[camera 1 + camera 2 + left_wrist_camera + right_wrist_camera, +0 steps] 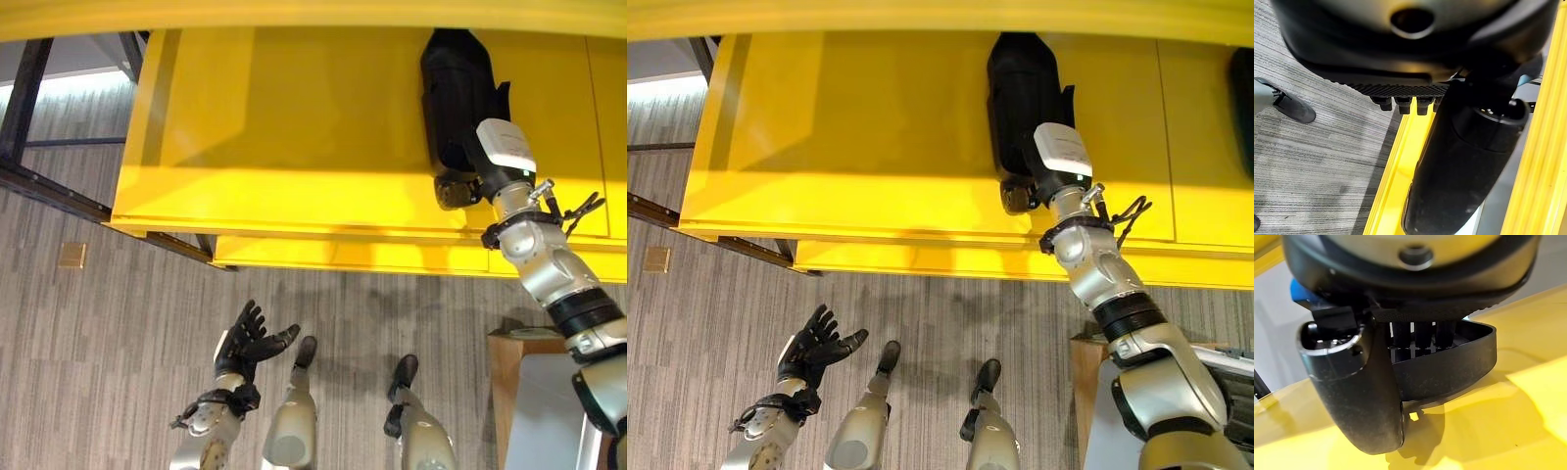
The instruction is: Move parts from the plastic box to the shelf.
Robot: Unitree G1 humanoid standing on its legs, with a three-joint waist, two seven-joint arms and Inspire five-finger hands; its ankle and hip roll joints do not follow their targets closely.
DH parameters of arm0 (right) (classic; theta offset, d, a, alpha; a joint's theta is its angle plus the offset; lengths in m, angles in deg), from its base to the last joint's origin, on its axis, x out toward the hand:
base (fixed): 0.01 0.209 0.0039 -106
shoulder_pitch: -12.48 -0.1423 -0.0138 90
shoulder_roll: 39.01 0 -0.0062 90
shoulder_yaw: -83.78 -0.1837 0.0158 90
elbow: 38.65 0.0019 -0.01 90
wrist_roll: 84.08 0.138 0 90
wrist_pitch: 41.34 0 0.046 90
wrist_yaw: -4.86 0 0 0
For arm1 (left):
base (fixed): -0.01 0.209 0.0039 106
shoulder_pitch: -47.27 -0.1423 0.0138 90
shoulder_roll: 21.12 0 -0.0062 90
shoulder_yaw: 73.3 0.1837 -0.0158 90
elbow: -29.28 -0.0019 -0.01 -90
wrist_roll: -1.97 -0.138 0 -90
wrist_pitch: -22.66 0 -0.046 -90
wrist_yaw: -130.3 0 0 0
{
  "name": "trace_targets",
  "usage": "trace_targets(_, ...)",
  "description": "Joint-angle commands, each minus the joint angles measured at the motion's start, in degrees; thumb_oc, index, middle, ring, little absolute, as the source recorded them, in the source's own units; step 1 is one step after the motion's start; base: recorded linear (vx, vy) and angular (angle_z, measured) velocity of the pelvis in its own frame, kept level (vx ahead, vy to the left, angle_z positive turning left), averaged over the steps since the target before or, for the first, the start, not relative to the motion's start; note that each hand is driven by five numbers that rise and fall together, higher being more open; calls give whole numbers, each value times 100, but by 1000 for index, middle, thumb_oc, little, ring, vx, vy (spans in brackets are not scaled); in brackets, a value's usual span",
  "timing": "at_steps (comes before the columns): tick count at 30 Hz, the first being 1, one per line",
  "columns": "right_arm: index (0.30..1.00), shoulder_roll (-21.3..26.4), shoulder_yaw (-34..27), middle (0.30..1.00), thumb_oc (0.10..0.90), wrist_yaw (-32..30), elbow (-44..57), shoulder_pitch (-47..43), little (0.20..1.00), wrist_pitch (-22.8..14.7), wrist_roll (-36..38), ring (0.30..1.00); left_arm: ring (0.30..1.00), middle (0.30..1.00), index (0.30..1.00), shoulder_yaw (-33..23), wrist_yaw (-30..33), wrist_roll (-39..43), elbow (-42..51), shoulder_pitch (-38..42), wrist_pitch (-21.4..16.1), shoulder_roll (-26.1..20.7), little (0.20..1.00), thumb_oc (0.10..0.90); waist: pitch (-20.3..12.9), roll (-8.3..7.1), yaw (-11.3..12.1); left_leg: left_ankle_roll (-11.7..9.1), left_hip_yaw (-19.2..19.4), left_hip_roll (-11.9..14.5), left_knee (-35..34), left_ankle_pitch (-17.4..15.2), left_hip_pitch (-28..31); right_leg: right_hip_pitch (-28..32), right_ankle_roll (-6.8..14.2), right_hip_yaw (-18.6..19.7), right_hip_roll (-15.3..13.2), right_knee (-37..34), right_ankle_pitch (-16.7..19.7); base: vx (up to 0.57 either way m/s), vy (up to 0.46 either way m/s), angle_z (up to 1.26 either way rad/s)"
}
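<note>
A long black plastic part lies on the yellow shelf, toward its right side. My right hand reaches up over the shelf's front edge and grips the part's near end. In the right wrist view the fingers hook over the part's curved black rim and the thumb presses on its outside, just above the yellow surface. My left hand hangs low over the floor in front of the shelf, fingers spread and nothing in it.
A second dark object sits on the shelf at the far right. A wooden-edged box stands at my lower right. A dark metal frame runs along the shelf's left. A small brass plate is set in the floor.
</note>
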Motion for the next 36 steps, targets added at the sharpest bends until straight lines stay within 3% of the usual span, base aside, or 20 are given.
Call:
trace_targets(1, 300, 291, -9, 300, 400, -459, -353, -884, 300, 204, 87, 300, 1000, 1000, 1000, 151, -3, 238, 672, -92, -482, -307, 1000, 900, -169, -163, 158, 318, 44, -34, -13, -343, 462, -310, 248, 213, -462, 692, -188, 0, 0, 0)
trace_targets(36, 300, 135, -804, 300, 400, -1088, -849, -376, 300, 523, 187, 300, 1000, 1000, 1000, 169, 121, 245, 658, -69, -510, -253, 1000, 900, -173, -165, 22, 333, 134, -30, -45, -373, 486, -318, 262, 330, -425, 624, -169, 0, 0, 0)
